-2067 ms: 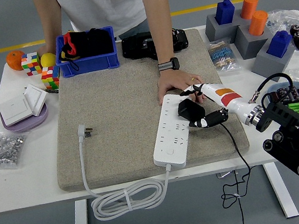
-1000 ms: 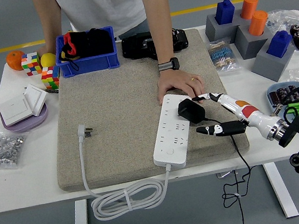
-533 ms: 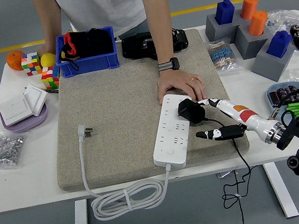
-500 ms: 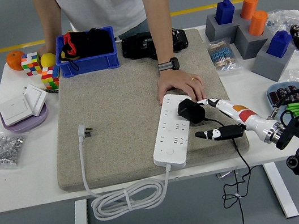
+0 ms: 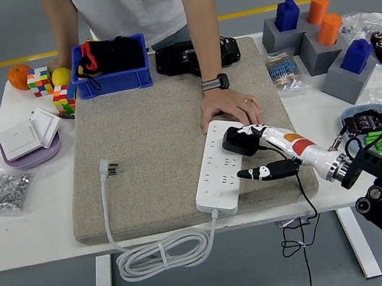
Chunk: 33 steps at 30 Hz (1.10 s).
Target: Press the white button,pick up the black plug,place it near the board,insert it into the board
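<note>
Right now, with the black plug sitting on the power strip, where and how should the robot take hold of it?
Probably by the black plug's blocky body, across its two flat sides, coming from the right where the right hand already is. It sits on the white power strip with its cable trailing right toward the table edge, and the person's hand rests just beyond it, so approaching from the far side looks blocked.

black plug point(image 5: 238, 142): sat on board's far end, cord trailing off | board point(image 5: 221, 167): white strip, near right corner of mat point(image 5: 140, 144)
</note>
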{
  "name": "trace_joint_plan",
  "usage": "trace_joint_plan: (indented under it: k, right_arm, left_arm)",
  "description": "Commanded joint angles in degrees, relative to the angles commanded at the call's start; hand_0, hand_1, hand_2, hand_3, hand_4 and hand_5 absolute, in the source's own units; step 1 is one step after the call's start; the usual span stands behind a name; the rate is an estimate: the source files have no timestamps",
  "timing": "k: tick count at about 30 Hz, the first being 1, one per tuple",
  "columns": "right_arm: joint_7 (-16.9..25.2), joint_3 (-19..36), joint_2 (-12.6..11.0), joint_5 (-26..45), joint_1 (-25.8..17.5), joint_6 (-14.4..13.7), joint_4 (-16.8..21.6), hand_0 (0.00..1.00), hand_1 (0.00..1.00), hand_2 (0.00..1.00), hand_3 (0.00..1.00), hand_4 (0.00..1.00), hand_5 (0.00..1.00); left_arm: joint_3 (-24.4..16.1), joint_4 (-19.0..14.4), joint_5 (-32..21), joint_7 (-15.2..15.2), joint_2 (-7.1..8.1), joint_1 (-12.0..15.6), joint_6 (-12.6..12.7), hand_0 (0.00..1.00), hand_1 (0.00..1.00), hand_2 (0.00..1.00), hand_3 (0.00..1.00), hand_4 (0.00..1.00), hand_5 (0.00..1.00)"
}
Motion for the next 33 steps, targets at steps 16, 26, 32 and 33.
trace_joint_plan:
  k: [16,26,32,33]
  right_arm:
    - [0.0,-2.7,0.6,-0.3,4.0,-0.3,-4.2,0.978,0.931,0.892,0.856,0.998,0.727]
    - [0.1,-3.7,0.4,-0.1,4.0,-0.4,-3.6,0.978,0.929,0.891,0.85,0.998,0.721]
    - [0.1,-3.3,0.4,0.0,4.2,-0.5,-3.8,0.978,0.929,0.89,0.849,0.998,0.719]
    - [0.1,-3.4,0.4,0.1,4.2,-0.5,-4.0,0.978,0.929,0.89,0.849,0.998,0.719]
  left_arm:
    - [-0.2,0.0,0.1,0.0,-0.03,-0.1,0.0,0.741,0.719,0.695,0.764,0.683,0.288]
    - [-0.4,0.0,0.2,0.0,-0.17,0.0,0.0,0.742,0.719,0.695,0.763,0.683,0.29]
    - [-0.3,0.0,0.1,-0.1,-0.2,0.0,0.0,0.742,0.719,0.695,0.763,0.683,0.289]
    - [-0.4,0.0,0.1,-0.1,-0.21,0.0,0.0,0.742,0.719,0.695,0.763,0.683,0.289]
